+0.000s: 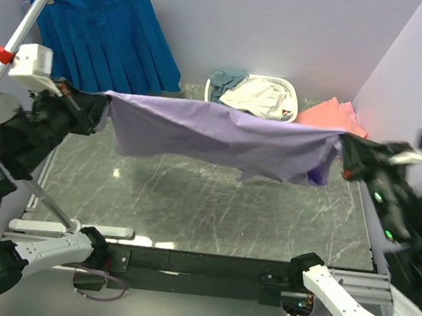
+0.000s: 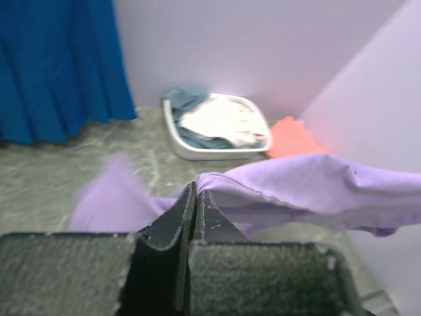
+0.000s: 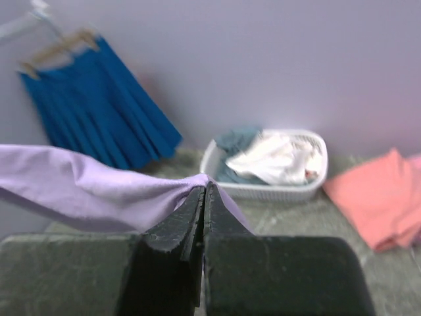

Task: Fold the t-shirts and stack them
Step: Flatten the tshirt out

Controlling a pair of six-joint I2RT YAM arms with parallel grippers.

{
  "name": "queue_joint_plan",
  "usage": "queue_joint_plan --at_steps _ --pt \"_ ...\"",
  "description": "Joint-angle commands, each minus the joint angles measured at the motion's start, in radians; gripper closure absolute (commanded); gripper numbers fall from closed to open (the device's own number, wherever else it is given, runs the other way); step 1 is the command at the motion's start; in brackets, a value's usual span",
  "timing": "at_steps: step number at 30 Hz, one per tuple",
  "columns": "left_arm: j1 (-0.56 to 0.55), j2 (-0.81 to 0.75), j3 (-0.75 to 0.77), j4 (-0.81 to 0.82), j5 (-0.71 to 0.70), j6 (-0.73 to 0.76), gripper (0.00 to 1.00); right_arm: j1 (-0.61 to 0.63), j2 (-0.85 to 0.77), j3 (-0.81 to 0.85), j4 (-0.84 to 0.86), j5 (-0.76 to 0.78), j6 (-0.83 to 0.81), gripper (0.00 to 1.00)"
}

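The left gripper [image 1: 103, 106], at middle left of the overhead frame, is clamped shut on one edge of the lavender t-shirt [image 1: 222, 132]. The right gripper [image 1: 345, 147], at middle right, pinches the opposite edge. The shirt hangs stretched between them above the counter [image 1: 189, 209]. Behind it, at upper centre, a white basket [image 1: 291, 98] holds a cream-white tee [image 1: 261, 96] and a grey-blue tee [image 1: 227, 77]. The coral t-shirts [image 1: 335, 115] lie just right of the basket.
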State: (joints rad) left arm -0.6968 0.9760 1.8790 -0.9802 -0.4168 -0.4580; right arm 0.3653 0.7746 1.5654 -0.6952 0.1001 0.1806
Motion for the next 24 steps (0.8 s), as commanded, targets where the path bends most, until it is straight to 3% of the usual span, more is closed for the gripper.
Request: queue_joint_plan --at_steps 1,3,8,13,17,20,24 --pt "0.000 0.012 0.080 -0.061 0.206 0.021 0.99 0.006 -0.064 0.123 -0.064 -0.158 -0.007 1.00" --pt "0.000 -0.010 0.104 -0.046 0.321 0.015 0.99 0.006 -0.092 0.159 -0.070 -0.212 -0.009 1.00" --pt "0.000 -0.002 0.226 -0.119 0.450 -0.021 0.99 0.006 -0.106 0.232 -0.099 -0.318 0.016 1.00" --pt "-0.001 -0.008 0.154 -0.150 0.477 -0.042 0.99 0.003 -0.093 0.184 -0.098 -0.352 0.039 1.00" --pt "-0.001 -0.016 0.033 -0.152 0.447 -0.048 0.99 0.003 -0.077 0.041 -0.084 -0.252 0.049 1.00" --pt "-0.001 0.000 -0.122 -0.127 0.493 -0.070 0.99 0.003 -0.040 -0.084 -0.058 -0.180 0.077 1.00" --pt "0.000 0.032 -0.386 -0.075 0.422 -0.103 0.99 0.004 0.023 -0.261 0.041 -0.018 0.088 1.00"
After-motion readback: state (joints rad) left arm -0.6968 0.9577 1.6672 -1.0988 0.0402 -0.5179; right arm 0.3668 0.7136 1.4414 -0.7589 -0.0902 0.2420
